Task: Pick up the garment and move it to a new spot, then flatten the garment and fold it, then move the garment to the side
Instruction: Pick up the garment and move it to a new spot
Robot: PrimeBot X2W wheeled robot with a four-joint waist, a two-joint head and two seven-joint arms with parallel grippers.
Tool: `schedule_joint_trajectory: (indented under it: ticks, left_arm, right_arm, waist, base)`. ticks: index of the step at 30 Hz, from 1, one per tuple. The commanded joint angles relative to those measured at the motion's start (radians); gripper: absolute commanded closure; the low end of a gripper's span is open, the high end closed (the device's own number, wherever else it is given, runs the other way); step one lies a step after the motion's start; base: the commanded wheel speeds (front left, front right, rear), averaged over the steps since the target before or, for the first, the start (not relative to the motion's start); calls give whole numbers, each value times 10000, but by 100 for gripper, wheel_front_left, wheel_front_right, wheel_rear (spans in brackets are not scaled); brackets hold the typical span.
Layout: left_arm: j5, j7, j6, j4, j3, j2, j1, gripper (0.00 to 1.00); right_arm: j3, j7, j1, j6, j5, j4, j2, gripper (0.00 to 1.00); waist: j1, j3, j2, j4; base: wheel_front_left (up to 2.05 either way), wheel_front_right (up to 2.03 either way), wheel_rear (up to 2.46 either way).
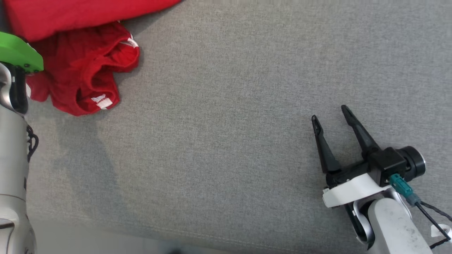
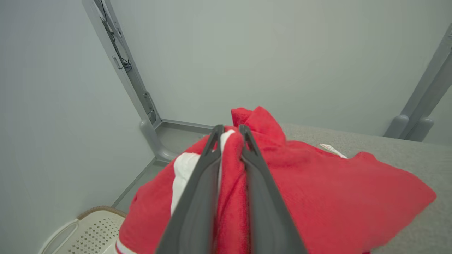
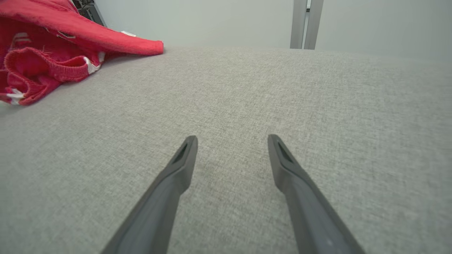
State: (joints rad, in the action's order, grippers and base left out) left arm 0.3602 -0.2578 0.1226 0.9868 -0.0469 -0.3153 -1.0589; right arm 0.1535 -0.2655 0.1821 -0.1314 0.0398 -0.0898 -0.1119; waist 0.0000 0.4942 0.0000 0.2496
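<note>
Left wrist view: the left gripper (image 2: 231, 134) pinches a thick fold of the red garment (image 2: 317, 183) — soft, light, likely to droop — bunched at the far-left corner of the grey surface (image 1: 226, 141), while the right gripper (image 1: 329, 113) stands open.

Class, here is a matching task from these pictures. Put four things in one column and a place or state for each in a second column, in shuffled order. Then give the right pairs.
Column A
1. left gripper
2. right gripper
3. red garment
4. green cover

Column B
a. open, over the bare grey surface
b. bunched up at the upper left of the head view
c. closed on a fold of red cloth
d. at the head view's left edge, beside the garment

Pairs: 1-c, 2-a, 3-b, 4-d
</note>
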Motion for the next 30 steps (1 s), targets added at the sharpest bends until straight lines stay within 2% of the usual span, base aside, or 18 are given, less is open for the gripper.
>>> schedule_joint_trajectory:
  ticks: [1,8,16,23,30]
  left_arm:
    - [-148,-81,-36,-401,-71,-167,-48,100]
    - [-542,283,-22,-2743,-631,-348,-178,100]
    - [-445,1854,57,-5433,-1480,-222,-328,100]
    - [-162,2714,63,-6753,-2145,454,-128,100]
    - [-25,2735,71,-6717,-2986,1253,817,100]
  right_arm:
    - [47,17,-179,14,51,-77,80,0]
    - [267,15,-407,13,278,-304,482,0]
    - [588,15,-581,13,829,-345,609,0]
    - [615,15,-485,13,1385,-165,610,0]
    - [607,15,-459,13,1699,-66,615,0]
  waist:
    - [0,-840,0,-437]
    - [0,-2104,0,-1279]
    - [0,-3153,0,-2818]
    - [0,-3373,0,-4400]
    - [0,-3100,0,-5586]
  base:
    - [0,0,0]
    - [0,0,0]
    - [0,0,0]
    - [0,0,0]
    - [0,0,0]
